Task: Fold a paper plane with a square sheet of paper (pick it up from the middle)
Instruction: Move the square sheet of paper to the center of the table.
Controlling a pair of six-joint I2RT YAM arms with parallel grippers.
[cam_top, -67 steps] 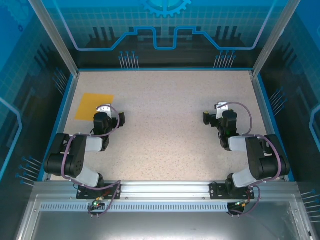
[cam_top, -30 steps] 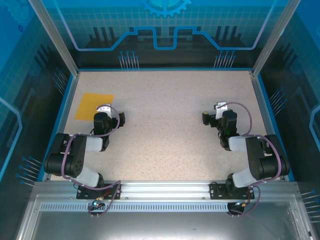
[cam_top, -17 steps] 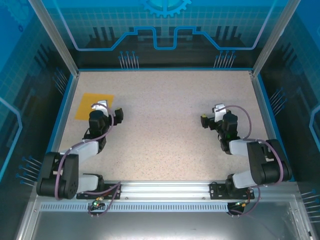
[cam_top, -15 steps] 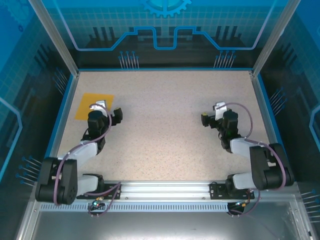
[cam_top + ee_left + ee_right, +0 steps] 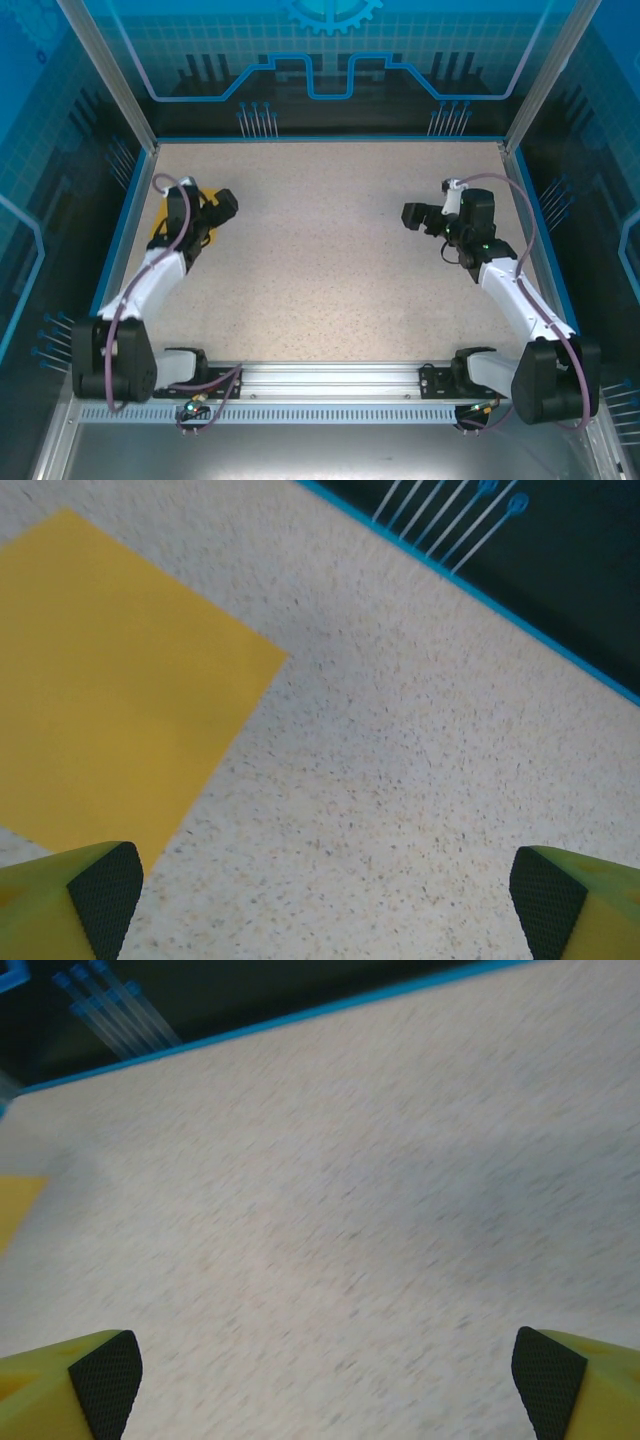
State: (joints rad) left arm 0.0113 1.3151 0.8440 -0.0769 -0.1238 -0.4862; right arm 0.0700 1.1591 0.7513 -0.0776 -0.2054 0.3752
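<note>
Left gripper (image 5: 328, 895) was released, jaws spread wide above the tabletop (image 5: 430, 780). The square sheet of paper (image 5: 110, 700) lay flat and unfolded, ahead-left of it, probably pre-positioning for the middle pick. Right gripper (image 5: 328, 1375) was likewise released, with the sheet far off to its left.

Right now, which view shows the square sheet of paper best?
Left wrist: the square sheet of paper lies flat, corner and edges sharp. Top external shows slivers beside the left arm covering it; right wrist, a blurred yellow scrap at frame left.
</note>
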